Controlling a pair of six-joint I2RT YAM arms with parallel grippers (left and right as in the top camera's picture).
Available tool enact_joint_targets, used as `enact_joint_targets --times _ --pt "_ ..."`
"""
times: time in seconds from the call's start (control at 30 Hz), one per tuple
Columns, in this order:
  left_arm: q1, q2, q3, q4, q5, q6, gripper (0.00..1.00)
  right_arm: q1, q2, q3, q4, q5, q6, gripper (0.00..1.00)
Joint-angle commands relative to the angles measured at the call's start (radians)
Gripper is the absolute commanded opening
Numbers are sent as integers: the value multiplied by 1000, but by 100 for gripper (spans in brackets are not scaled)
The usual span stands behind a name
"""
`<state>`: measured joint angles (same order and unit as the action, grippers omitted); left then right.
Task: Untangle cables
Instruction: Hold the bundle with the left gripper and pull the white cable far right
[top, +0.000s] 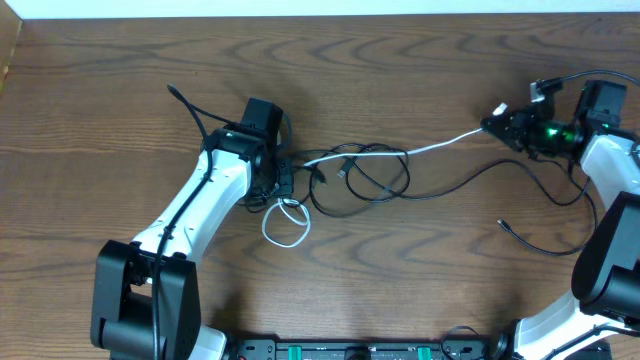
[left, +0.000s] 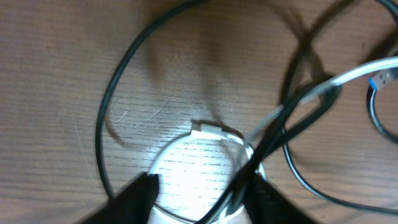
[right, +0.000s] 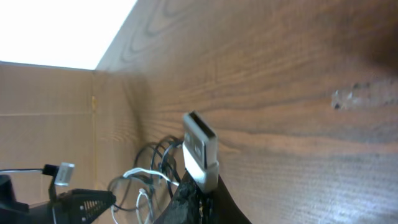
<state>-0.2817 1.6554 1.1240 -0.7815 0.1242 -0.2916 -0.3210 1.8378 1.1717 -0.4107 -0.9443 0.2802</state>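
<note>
The right claw (top: 497, 121) pinches the white cable (top: 440, 147) by its plug. The left claw (left: 199, 186) is half open, with the cable's loop under it and a black cable (left: 101, 118) beside it. Pull slowly so no knot gets tighter.

Matt wood-grain table (top: 420, 60) under smooth plastic-sheathed black and white cables (top: 440, 148).

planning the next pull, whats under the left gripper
Between the left gripper's parted fingers, the white cable's loop lies on the table, a black cable crossing it. Overhead, the gripper covers where both run on beneath it.
</note>
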Motion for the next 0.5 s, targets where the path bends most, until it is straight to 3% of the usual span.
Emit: enact_joint_targets --times 0.0,0.47 --pt "6 11 -8 -3 -20 -9 56 -16 -3 8 37 -77 -3 1" --pt "6 11 -8 -2 -21 -10 58 -19 -210 8 130 -15 42 1"
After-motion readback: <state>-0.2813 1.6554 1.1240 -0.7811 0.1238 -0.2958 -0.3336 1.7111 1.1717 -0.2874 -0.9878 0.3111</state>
